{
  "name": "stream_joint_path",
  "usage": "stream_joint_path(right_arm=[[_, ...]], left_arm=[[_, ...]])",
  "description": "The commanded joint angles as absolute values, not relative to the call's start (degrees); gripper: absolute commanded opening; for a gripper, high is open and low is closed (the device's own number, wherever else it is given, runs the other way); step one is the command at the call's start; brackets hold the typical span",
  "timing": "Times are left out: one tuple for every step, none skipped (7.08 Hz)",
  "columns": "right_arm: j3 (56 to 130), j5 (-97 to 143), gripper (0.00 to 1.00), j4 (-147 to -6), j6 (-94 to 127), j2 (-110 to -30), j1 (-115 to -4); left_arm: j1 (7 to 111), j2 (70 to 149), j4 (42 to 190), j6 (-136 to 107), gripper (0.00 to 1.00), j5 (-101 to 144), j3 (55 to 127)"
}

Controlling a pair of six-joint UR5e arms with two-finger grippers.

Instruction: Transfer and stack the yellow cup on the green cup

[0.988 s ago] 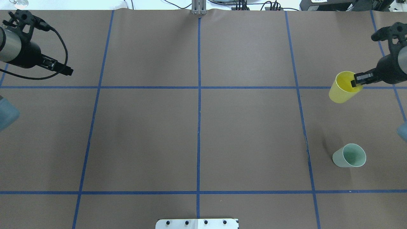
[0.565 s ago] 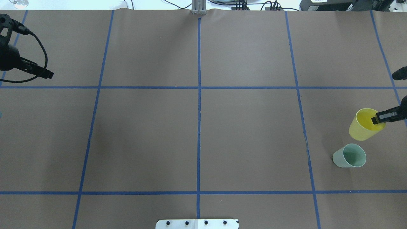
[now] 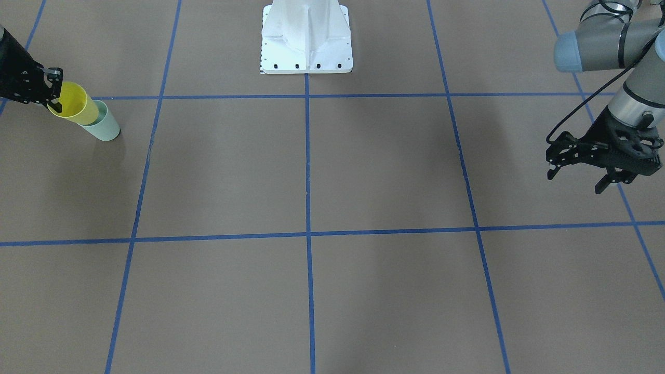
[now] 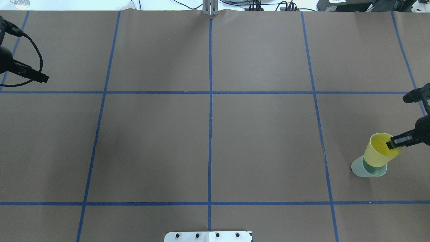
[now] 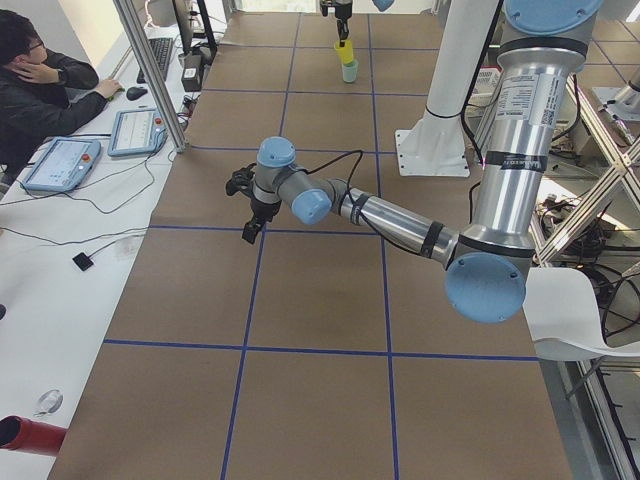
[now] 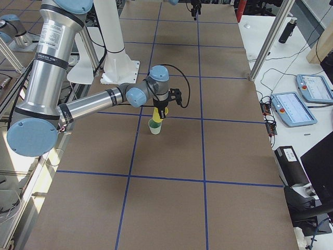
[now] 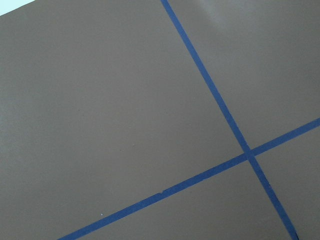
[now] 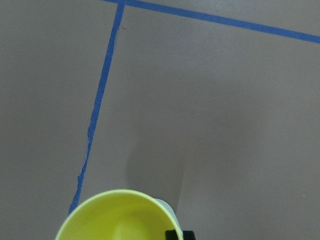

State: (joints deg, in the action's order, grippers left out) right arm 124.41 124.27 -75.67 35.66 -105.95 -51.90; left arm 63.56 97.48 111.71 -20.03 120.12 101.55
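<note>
The yellow cup (image 4: 381, 151) was what changed for you. A second before, it hung well apart from the green cup (image 4: 358, 170), farther out across the table (image 4: 262, 134). At this moment it stood right over that cup, on the robot's right side.

Your table, marked with blue tape lines (image 4: 210, 101), carried the green cup near its right end. The right arm (image 6: 99, 101) reached out low over it and had drawn its load back toward the robot's base. The left arm (image 5: 400, 225) had pulled away to its own edge and played no part.

The green cup stood upright where it had been all along. The yellow cup's base met its mouth. In the front view it looked to have started in, but you could not tell how deep, and it did not look seated.

The right fingers (image 4: 394, 144) were pinched on the yellow cup's rim, one showing inside the wall and the other hidden from you. The left fingers (image 3: 605, 182) were spread wide with nothing between them.

For your task, the carry looked finished. What remained, by my judgement, was a straight lowering and then a release.
</note>
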Motion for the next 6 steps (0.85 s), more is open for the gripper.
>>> stream_joint_path(right_arm=[[123.84,124.1,0.0,-75.94,35.77,-106.43,-50.89],[123.23,123.75,0.0,-75.94,35.77,-106.44,-50.89],[122.79,123.66,0.0,-76.02,35.77,-106.44,-50.89],[122.26,123.66,0.0,-75.94,35.77,-106.44,-50.89],[121.99,123.66,0.0,-75.94,35.77,-106.44,-50.89],[121.73,123.66,0.32,-75.94,35.77,-106.44,-50.8]], left_arm=[[63.72,97.47,111.71,-20.04,1.0,120.15,101.43],[63.72,97.47,111.71,-20.04,1.0,120.15,101.43],[63.72,97.47,111.71,-20.04,1.0,120.15,101.43],[63.72,97.47,111.71,-20.04,1.0,120.15,101.43],[63.72,97.47,111.71,-20.04,1.0,120.15,101.43],[63.72,97.47,111.71,-20.04,1.0,120.15,101.43]])
